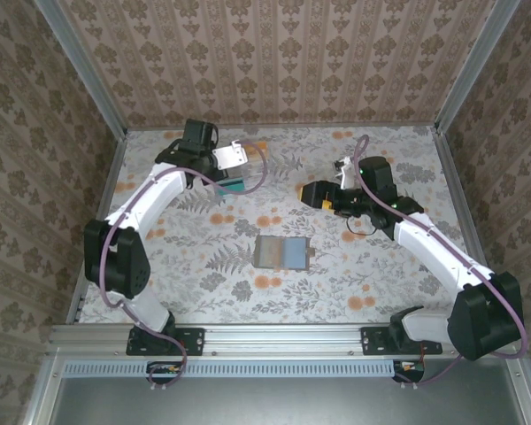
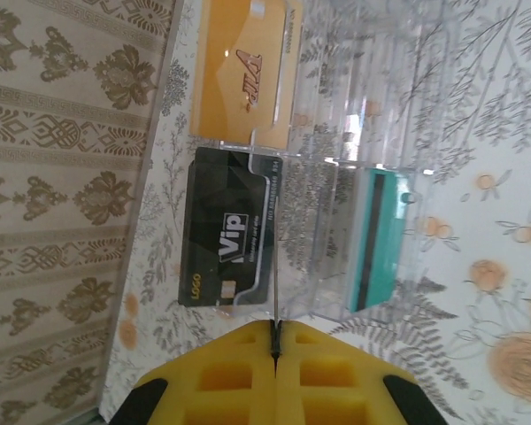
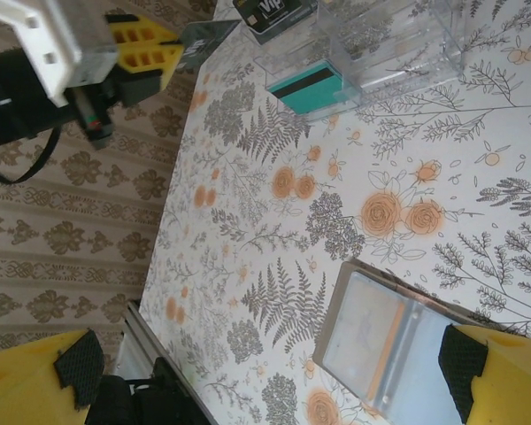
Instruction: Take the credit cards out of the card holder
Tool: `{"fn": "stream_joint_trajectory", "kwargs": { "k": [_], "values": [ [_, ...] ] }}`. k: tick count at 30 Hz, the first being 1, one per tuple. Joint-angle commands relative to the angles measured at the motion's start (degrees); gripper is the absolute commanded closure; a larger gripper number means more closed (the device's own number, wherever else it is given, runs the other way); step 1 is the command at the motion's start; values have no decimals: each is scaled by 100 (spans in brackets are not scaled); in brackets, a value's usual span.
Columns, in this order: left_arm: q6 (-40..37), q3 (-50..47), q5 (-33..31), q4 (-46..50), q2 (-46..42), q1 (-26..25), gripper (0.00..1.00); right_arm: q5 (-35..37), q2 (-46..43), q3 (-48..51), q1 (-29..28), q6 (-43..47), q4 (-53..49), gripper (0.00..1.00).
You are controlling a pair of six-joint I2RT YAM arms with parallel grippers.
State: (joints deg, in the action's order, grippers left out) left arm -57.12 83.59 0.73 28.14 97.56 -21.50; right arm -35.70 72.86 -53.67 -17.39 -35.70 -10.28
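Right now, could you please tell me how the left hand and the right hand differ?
The left hand is shut, pinching a thin card by its edge; the right hand stands wide open and holds nothing. The left hand is at the clear tray on the far left of the table; the right hand is nearer the card holder, which lies open and flat. Both have yellow fingers.

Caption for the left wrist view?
Left tool shut on edge-on card before clear tray holding black card, orange card, teal card.
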Motion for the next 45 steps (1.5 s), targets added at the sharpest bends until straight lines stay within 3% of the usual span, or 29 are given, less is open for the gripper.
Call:
{"fn": "stream_joint_trajectory", "kwargs": {
  "k": [1,16,30,32,39,45],
  "values": [
    [-541,224,-90,-385,208,88,100,78,64,-205,26,100,-245,0],
    [-646,1121,65,-431,1344,207,100,150,288,-406,25,107,-387,0],
    [-502,1174,92,-253,1648,293,100,93,532,-504,55,90,-312,0],
    [-453,1201,55,-284,1670,304,95,84,553,-502,55,67,-290,0],
    [-395,1265,50,-329,1774,350,93,78,580,-469,51,28,-224,0],
    [-351,1410,284,-142,1814,399,97,67,598,-458,52,20,-227,0]
  ]
}}
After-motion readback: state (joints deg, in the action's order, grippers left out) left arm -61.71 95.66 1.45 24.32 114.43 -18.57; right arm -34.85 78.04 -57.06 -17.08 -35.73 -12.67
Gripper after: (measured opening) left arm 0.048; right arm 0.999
